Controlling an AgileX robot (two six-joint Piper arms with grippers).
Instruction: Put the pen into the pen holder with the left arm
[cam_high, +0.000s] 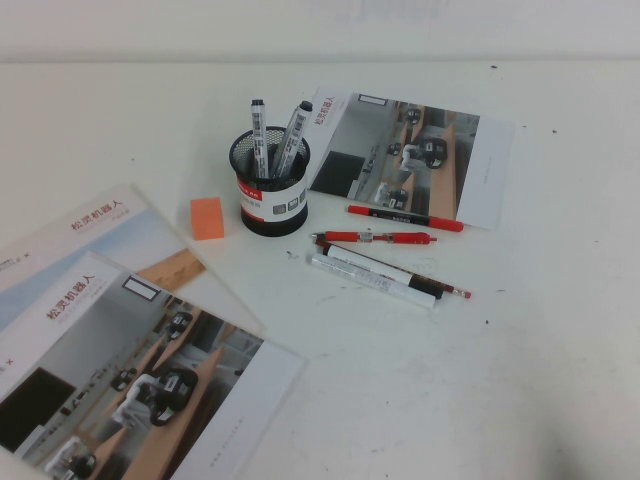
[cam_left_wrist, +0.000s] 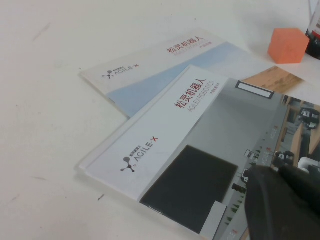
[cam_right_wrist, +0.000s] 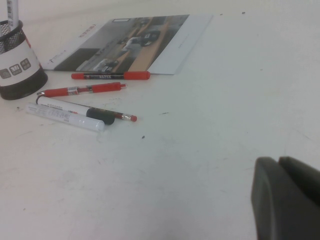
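Left gripper (cam_left_wrist: 280, 172) first: two dark, matte fingers pressed together with nothing between them, hovering over the glossy cover of the upper brochure (cam_left_wrist: 165, 145), which lies overlapped on a second brochure (cam_left_wrist: 150, 75) on the robot's near-left side of the pen holder (cam_high: 272, 185). The right gripper (cam_right_wrist: 277, 161) hovers over the bare white table (cam_right_wrist: 200, 150), its grey-black pads shut with only a thin seam between them, also empty, on the holder's near-right side and well apart from it. Moving outward to the holder itself: a small round cup of black wire mesh, with a red-and-white label band around its lower half. And the pen (cam_high: 293, 135) is in it, a thick white barrel with black print, black cap up, leaning toward the holder's right rim, well apart from the left gripper and from both brochures. Beside it in the cup a slimmer pen (cam_high: 258, 130) stands nearly upright. Just left of the holder sits a small orange block (cam_high: 207, 217), matte and square-edged. To the holder's right, two red pens (cam_high: 405, 217) lie flat, and nearer the robot a white pen (cam_high: 390, 272) with a black cap lies touching a clear tube-like pen (cam_high: 365, 278). A third brochure (cam_high: 420, 155) lies flat to the holder's far right.
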